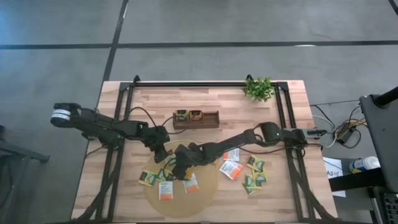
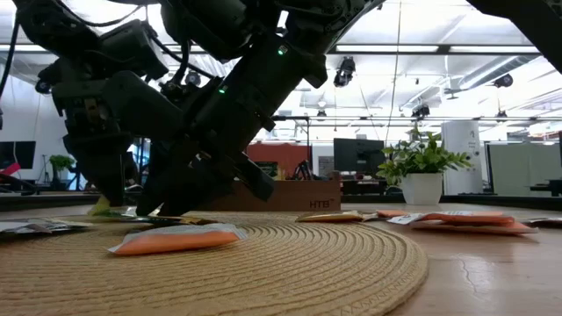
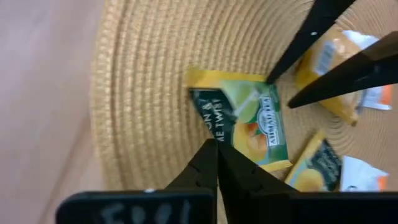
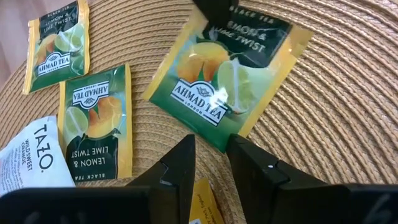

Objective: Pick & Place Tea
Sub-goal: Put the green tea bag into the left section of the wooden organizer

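Left pincer point(image 3: 216, 163) pinches a yellow-green sachet point(image 3: 245, 121) (on the mat point(image 3: 143, 93)); right pincer point(image 4: 210, 163) gapes, empty.

The round woven straw mat point(image 4: 336, 93) is tan, with rings going round and round. The flat square tea sachet point(image 4: 227, 74) on it is yellow and green, with a black band, white letters and a picture of an orange slice and a lime slice. The small paper sachet point(image 4: 34, 155) beside the others is white with black letters. The long wooden tray point(image 1: 196, 119) is dark brown. The leafy little plant point(image 1: 259, 88) is green. The wooden plank table point(image 1: 155, 99) is pale brown with stripes.
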